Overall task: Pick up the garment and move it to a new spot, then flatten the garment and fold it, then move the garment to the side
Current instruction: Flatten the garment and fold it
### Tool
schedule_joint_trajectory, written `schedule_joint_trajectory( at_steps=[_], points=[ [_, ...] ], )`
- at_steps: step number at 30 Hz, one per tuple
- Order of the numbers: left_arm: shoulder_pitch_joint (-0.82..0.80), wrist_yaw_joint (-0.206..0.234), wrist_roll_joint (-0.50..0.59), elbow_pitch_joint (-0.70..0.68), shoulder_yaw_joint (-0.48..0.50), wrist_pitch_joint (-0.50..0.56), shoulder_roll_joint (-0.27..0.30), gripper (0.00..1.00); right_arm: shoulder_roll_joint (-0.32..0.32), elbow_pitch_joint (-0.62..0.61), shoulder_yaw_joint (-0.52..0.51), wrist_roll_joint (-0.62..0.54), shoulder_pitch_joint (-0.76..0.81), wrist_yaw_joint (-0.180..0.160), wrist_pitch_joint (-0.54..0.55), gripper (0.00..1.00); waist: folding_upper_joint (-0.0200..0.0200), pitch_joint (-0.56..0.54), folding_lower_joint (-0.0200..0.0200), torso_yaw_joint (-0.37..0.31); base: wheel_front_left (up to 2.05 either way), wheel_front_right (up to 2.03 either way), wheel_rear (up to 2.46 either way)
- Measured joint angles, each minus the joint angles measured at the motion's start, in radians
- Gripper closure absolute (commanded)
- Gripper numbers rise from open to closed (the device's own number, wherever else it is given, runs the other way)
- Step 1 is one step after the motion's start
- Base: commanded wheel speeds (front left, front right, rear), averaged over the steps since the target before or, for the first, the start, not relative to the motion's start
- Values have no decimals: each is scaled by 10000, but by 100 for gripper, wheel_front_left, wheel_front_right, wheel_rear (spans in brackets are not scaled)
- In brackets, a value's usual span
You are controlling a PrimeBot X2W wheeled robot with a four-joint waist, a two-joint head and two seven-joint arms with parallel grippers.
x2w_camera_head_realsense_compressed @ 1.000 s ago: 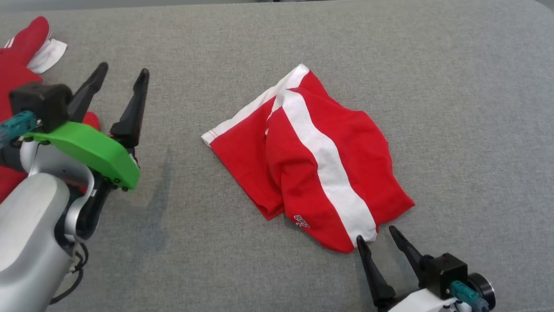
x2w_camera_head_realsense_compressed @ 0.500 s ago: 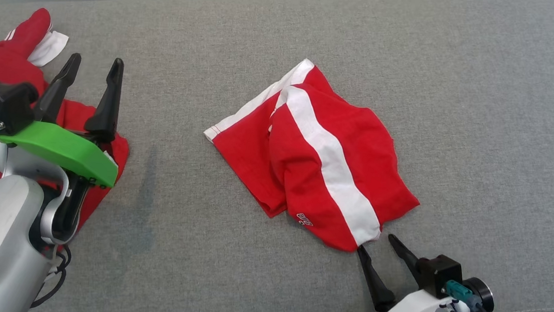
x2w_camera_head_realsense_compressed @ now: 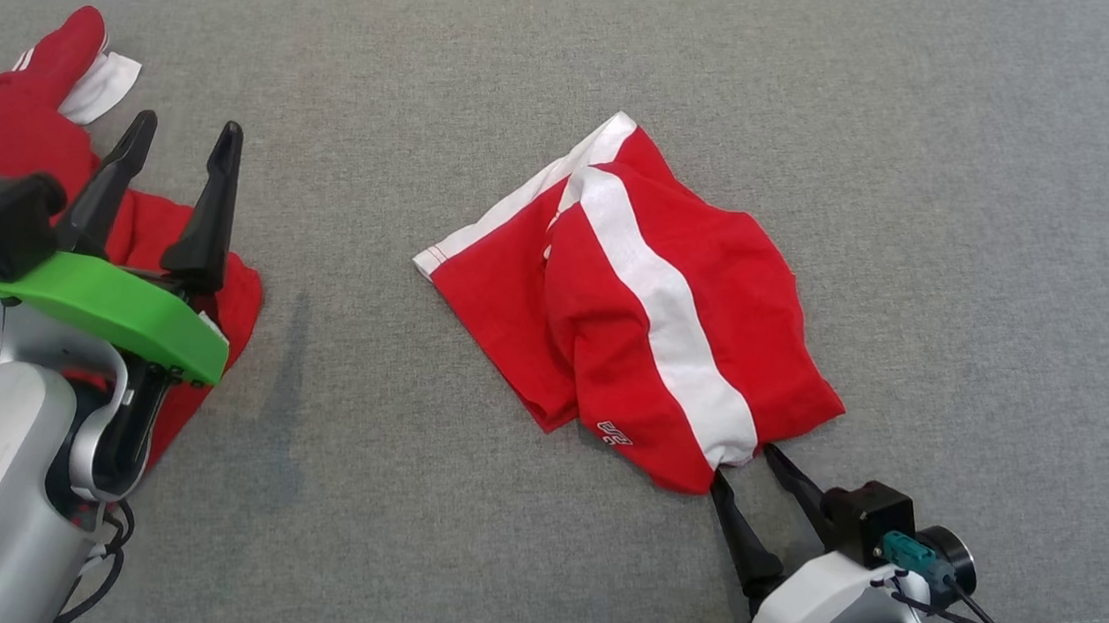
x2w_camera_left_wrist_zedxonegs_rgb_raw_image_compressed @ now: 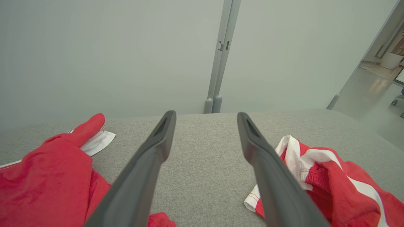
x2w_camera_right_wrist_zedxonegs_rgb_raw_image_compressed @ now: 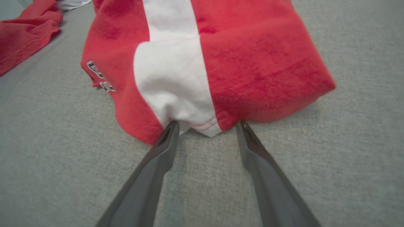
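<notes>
R hand [x2w_camera_head_realsense_compressed: 745,464] wide open, tips touching garment [x2w_camera_head_realsense_compressed: 656,300] hem.

Soft, even light is falling on the grey sofa cushion [x2w_camera_head_realsense_compressed: 972,238], casting only a faint shadow [x2w_camera_head_realsense_compressed: 293,379] beside the left tool [x2w_camera_head_realsense_compressed: 186,126]. In the right wrist view the garment [x2w_camera_right_wrist_zedxonegs_rgb_raw_image_compressed: 252,63] is looking slightly soft, and the fingers [x2w_camera_right_wrist_zedxonegs_rgb_raw_image_compressed: 148,183] of the right tool [x2w_camera_right_wrist_zedxonegs_rgb_raw_image_compressed: 206,124] are blurring toward the bottom edge.

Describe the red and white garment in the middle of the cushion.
The red garment is soft knit cloth with a broad white stripe, white-edged hem and small printed logo. It lies crumpled, folded over itself, on the grey cushion. The open right gripper has both fingertips against its near hem, astride the stripe.
</notes>
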Motion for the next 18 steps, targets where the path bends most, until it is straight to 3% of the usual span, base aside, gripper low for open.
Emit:
schedule_joint_trajectory(
  at_steps=[3, 5, 6, 7, 12, 13, 15, 18],
  points=[
    [102, 2, 2, -73, 61, 44, 17, 0, 6, 36, 40, 92, -8, 48, 0, 15, 0, 1, 0, 33, 0, 0, 0],
    [137, 2, 4, -134, 82, 88, 27, 0, 13, 40, 52, 161, -58, 48, 0, 42, 0, 4, 0, 51, 0, 0, 0],
    [147, 2, 4, -173, 102, 92, 29, 0, 15, 40, 54, 186, -94, 50, 0, 51, 0, 6, 0, 58, 0, 0, 0],
    [155, 2, 4, -205, 123, 128, 35, 0, 15, 40, 59, 213, -143, 50, 0, 53, 0, 7, 0, 63, 0, 0, 0],
    [238, 2, 17, -284, 167, 174, 44, 0, 21, 56, 86, 295, -236, 52, 0, 83, 0, 10, 0, 69, 0, 0, 0],
    [289, 2, 17, -295, 176, 190, 48, 0, 23, 67, 86, 311, -236, 54, 0, 85, 0, 11, 0, 66, 0, 0, 0],
    [355, 2, 17, -309, 184, 247, 58, 0, 27, 90, 88, 322, -237, 54, 0, 100, 0, 13, 0, 57, 0, 0, 0],
    [371, 2, 19, -366, 211, 268, 90, 0, 31, 105, 102, 324, -241, 54, 0, 100, 0, 17, 0, 34, 0, 0, 0]
  ],
)
